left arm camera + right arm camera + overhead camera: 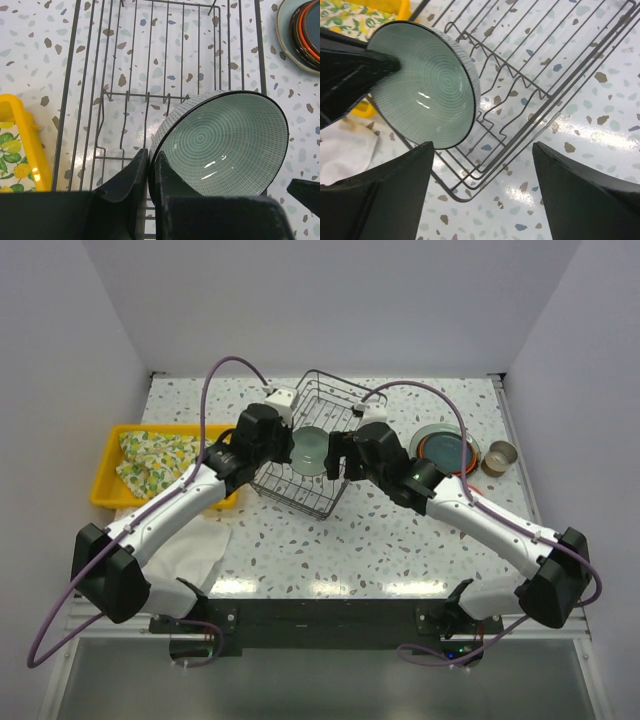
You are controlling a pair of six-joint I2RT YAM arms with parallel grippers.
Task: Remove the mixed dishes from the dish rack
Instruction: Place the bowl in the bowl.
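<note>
Celadon bowl (pixel 225 145) pinched by left end effector (pixel 151 160) over dish rack (pixel 150 94); plates (pixel 305 35) beside.

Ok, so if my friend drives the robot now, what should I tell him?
Left gripper: shut on the rim of the green bowl.
Right gripper: open, empty, beside the bowl.
Bowl: tilted, over the rack.
Plates: stacked on the table right of the rack, cup beside them.
Done: plates and cup out.
Left: carry the bowl out and set it down; I see nothing else in the rack.
</note>
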